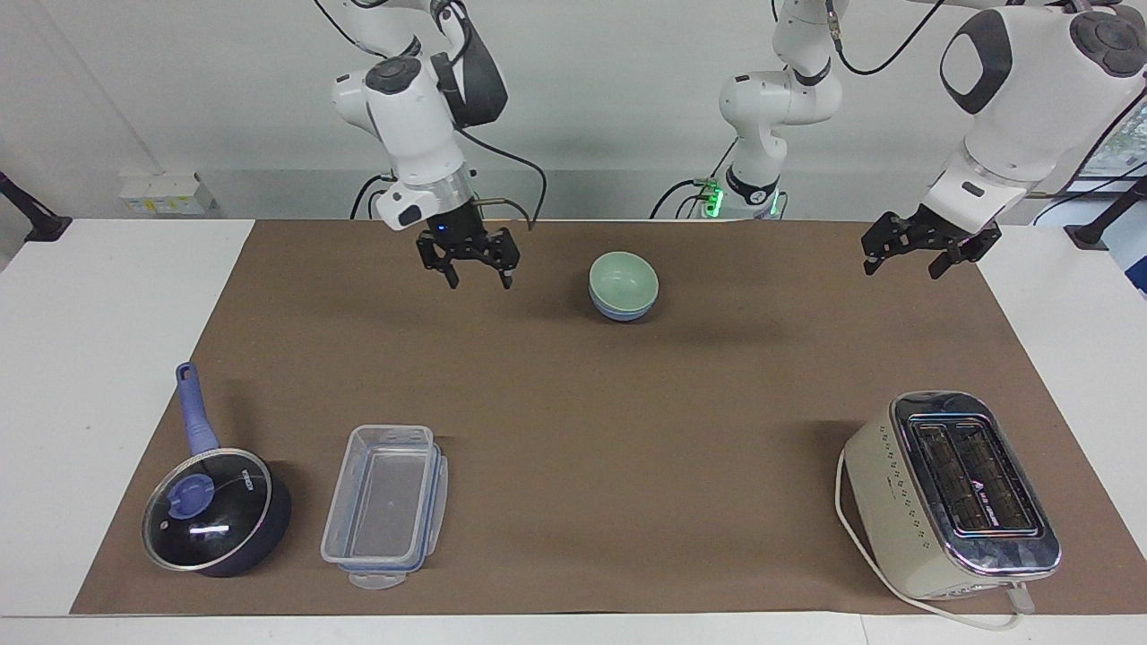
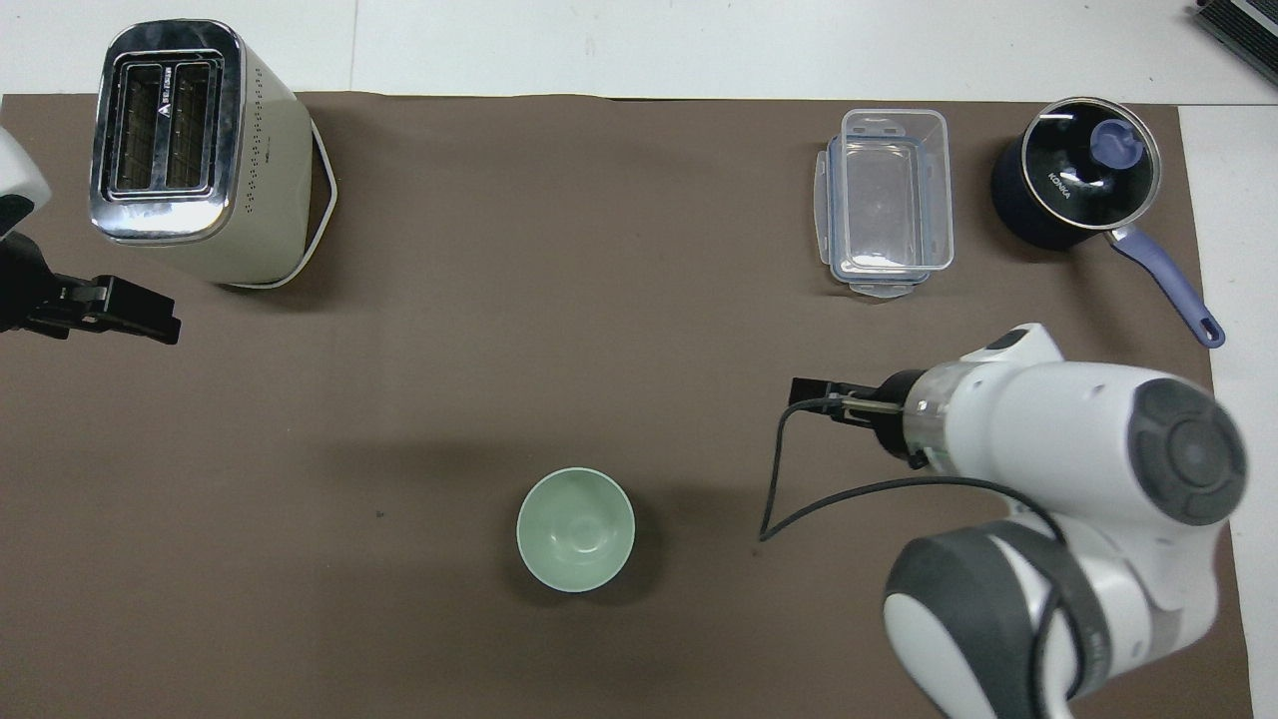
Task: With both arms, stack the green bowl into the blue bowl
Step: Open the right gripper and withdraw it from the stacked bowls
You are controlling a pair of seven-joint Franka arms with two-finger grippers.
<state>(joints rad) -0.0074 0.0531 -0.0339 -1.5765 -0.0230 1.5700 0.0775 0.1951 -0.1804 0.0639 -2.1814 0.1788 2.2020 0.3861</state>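
Facing view: high, across the surface (image 1: 573, 430), aimed at both arm bases; wide, whole mat framed.
Overhead view: high above the robots' end, aimed forward and steeply down; arms entering from the left edge and the bottom right.
Relation: half a turn apart, sides swapped.
Shared ground: brown mat, toaster (image 1: 950, 493) (image 2: 190, 150), clear container (image 1: 385, 506) (image 2: 887, 200), lidded pot (image 1: 215, 511) (image 2: 1073, 175), stacked bowls (image 1: 624, 285) (image 2: 576, 529).

Two bowls sit nested on the table (image 1: 125, 296): one green bowl (image 1: 624, 279) inside one blue bowl (image 1: 622, 312). Also counted: one toaster (image 1: 950, 493), one clear plastic container (image 1: 385, 504), one lidded pot (image 1: 215, 511), one brown mat (image 1: 573, 421), and two robot arms.
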